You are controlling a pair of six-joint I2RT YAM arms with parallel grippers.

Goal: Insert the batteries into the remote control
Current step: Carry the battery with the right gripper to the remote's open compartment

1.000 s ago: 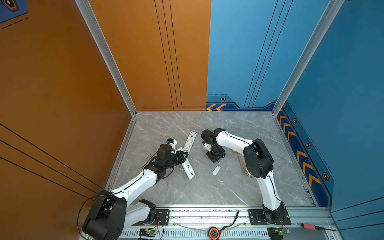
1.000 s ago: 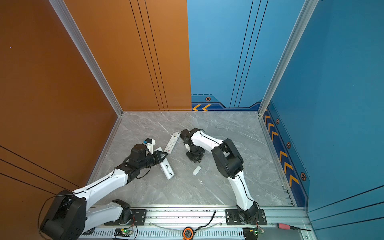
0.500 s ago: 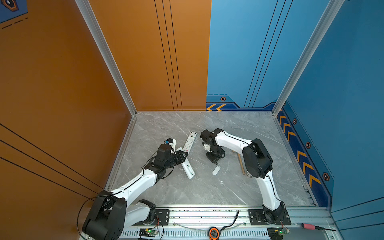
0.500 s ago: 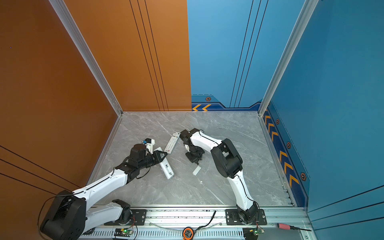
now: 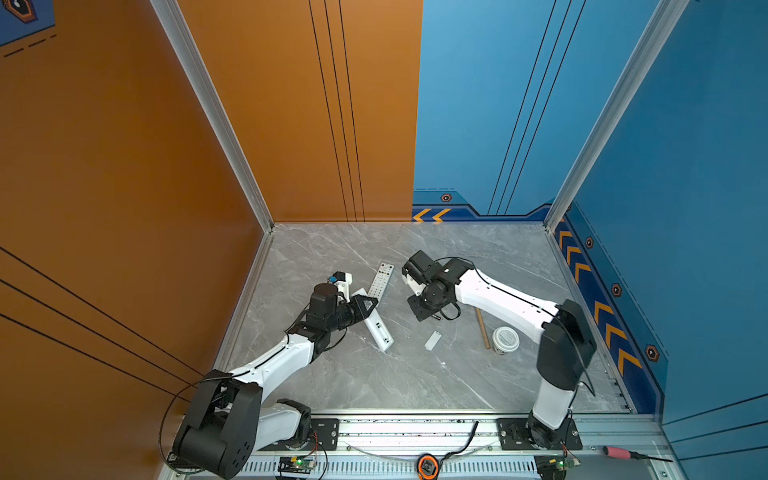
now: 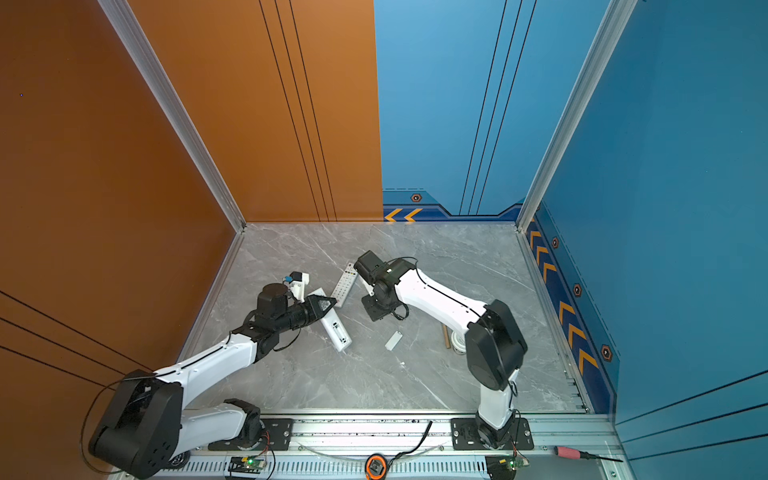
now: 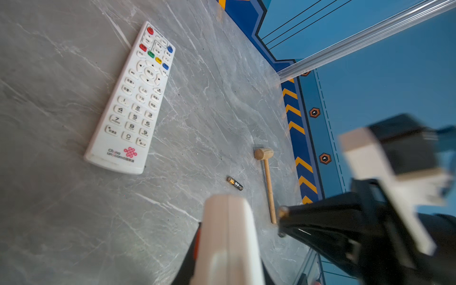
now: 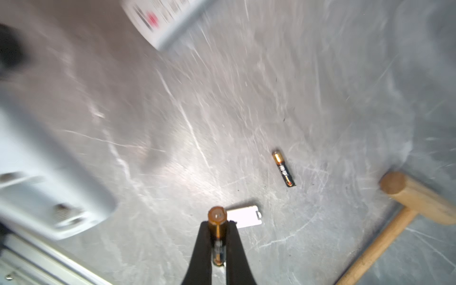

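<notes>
right gripper (image 8: 218,223): pinched tight on one battery (image 8: 217,214), near the middle of the table (image 5: 374,395) | left gripper (image 5: 368,302): clamped on the back-up remote (image 5: 380,330), left of centre | loose battery (image 8: 283,169): lying flat near the mallet (image 7: 267,182)

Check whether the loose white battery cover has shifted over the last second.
No. The battery cover lies where it did, same gap to the wooden mallet in a top view.

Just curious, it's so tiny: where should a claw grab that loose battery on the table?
Probably the middle of the loose battery, from straight above, jaws across its width: it lies flat on the table, bare surface along both long sides.
</notes>
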